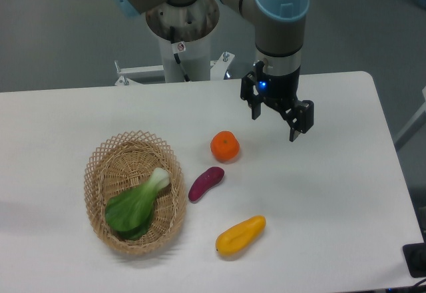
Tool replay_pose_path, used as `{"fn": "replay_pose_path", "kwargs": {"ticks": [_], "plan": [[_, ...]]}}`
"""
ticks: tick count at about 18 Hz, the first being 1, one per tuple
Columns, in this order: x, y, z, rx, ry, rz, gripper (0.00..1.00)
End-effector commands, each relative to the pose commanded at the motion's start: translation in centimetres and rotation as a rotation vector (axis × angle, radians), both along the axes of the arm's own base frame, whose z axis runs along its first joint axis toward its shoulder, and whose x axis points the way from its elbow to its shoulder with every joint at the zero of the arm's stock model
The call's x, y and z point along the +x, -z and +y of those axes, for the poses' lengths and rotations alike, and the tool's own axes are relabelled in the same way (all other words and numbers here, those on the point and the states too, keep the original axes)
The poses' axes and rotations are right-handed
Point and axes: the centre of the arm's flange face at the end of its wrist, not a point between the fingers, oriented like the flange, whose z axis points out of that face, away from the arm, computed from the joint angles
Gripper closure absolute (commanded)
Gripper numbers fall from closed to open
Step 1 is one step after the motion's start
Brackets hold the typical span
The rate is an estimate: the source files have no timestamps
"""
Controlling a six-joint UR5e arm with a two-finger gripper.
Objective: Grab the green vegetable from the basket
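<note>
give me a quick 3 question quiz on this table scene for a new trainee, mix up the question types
1. True or false: the green vegetable lies inside the basket.
2. Multiple choice: which item lies nearest the orange? A) the yellow fruit B) the purple sweet potato C) the basket
3. Fill in: the gripper hangs open above the table, holding ____.

Key
1. True: its pale stalk end points up toward the far rim.
2. B
3. nothing
</note>
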Motion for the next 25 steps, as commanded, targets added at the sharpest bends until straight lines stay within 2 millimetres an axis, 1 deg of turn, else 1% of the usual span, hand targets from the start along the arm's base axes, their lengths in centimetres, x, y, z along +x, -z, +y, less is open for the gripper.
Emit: {"fn": "replay_pose_path", "kwargs": {"ticks": [4,7,10,12,14,16,18,19,21,23,24,25], "plan": [[0.1,0.6,0.2,-0.005,-0.004,-0.012,0.00],[0.9,0.8,1.0,0.009,-0.079,-0.031,0.00],[2.0,2.5,3.4,0.030,-0.166,-0.054,0.00],[4.1,3.4,5.8,0.065,-0.231,-0.057,0.00],[7.4,4.7,8.3,0.077,-0.262,-0.079,0.00],[9.9,6.4,10.2,0.067,-0.316,-0.108,0.00],[13.0,7.7,11.5,0.057,-0.329,-0.129,0.00],[14.1,8.1,12.2,0.057,-0.317,-0.132,0.00],[16.7,10.1,12.7,0.018,-0.278,-0.145,0.00],[18.4,12.1,13.1,-0.011,-0.246,-0.155,0.00],[18.9,12.5,13.4,-0.012,-0.235,-0.139,0.00],[19.5,13.6,14.0,-0.019,-0.218,-0.129,0.00]]}}
